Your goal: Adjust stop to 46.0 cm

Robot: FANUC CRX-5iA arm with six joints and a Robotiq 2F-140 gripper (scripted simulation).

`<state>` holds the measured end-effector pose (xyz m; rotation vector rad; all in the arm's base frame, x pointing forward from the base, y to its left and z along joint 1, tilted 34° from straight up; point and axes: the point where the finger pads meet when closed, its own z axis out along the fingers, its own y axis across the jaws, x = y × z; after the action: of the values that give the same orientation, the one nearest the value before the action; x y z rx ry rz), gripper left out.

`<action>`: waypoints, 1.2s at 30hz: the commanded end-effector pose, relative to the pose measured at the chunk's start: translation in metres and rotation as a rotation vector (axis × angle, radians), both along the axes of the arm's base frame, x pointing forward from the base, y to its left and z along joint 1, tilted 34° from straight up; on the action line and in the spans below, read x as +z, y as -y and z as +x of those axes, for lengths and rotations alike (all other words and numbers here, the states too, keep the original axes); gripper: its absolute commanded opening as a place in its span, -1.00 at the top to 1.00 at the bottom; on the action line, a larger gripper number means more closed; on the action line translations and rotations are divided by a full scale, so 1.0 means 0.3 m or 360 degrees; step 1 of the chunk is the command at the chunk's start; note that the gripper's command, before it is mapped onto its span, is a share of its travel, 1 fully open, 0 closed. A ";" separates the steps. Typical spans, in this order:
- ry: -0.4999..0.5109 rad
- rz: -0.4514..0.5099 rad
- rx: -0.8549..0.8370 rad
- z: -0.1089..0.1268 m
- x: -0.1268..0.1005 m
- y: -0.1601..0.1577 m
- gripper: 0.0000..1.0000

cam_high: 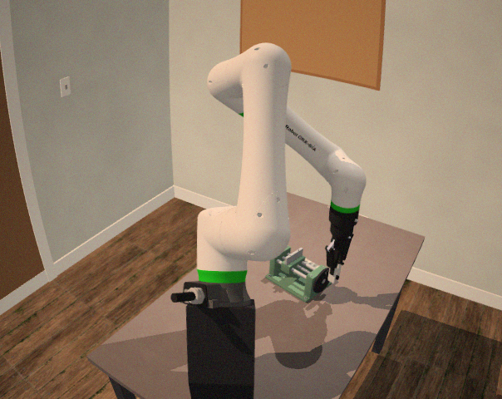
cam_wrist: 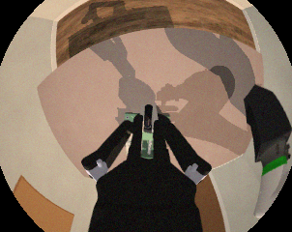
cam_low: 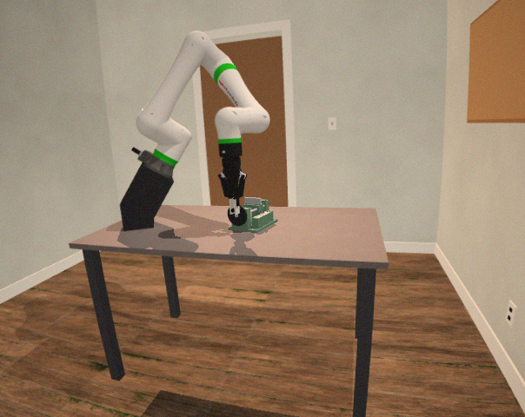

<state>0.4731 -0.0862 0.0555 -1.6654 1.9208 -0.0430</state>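
Observation:
A green screw-driven stop unit (cam_high: 281, 287) (cam_low: 263, 220) (cam_wrist: 149, 151) stands on the table. Its carriage with an upright grey plate (cam_high: 294, 256) (cam_low: 253, 200) sits on the rods, toward the end away from the wheel. The black handwheel (cam_high: 318, 282) (cam_low: 241, 221) is on the unit's near end in the exterior view. My gripper (cam_high: 335, 278) (cam_low: 234, 208) (cam_wrist: 148, 110) points down in front of the wheel's face, narrowly shut on its small dark crank handle (cam_wrist: 148, 112). In the exterior view the fingertips are at the wheel's upper part. No scale reading can be made out.
The table (cam_high: 384, 253) (cam_low: 325, 233) (cam_wrist: 78, 97) bears the unit and the arm's black pedestal (cam_high: 221, 343) (cam_low: 143, 197) (cam_wrist: 267, 116). The unit's body lies right beside the fingers. The table's edge runs beyond the wheel side.

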 end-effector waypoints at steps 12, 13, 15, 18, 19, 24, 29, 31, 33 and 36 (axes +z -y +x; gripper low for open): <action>-0.0001 0.0000 0.0000 -0.078 -0.035 -0.019 0.92; -0.0001 0.0000 0.0000 -0.083 -0.041 -0.022 0.92; -0.0001 0.0000 0.0000 -0.092 -0.053 -0.027 0.92; -0.0001 0.0000 0.0000 -0.099 -0.067 -0.034 0.92; -0.0001 0.0000 0.0000 -0.099 -0.067 -0.034 0.92; -0.0001 0.0000 0.0000 -0.107 -0.109 -0.053 0.92; -0.0001 0.0000 0.0000 -0.100 -0.141 -0.067 0.92; -0.0001 0.0000 0.0000 -0.096 -0.151 -0.071 0.92; -0.0001 0.0000 0.0000 -0.091 -0.160 -0.075 0.92; -0.0001 0.0000 0.0000 -0.088 -0.163 -0.076 0.92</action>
<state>0.4463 -0.0633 0.0068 -1.6656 1.9210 -0.0424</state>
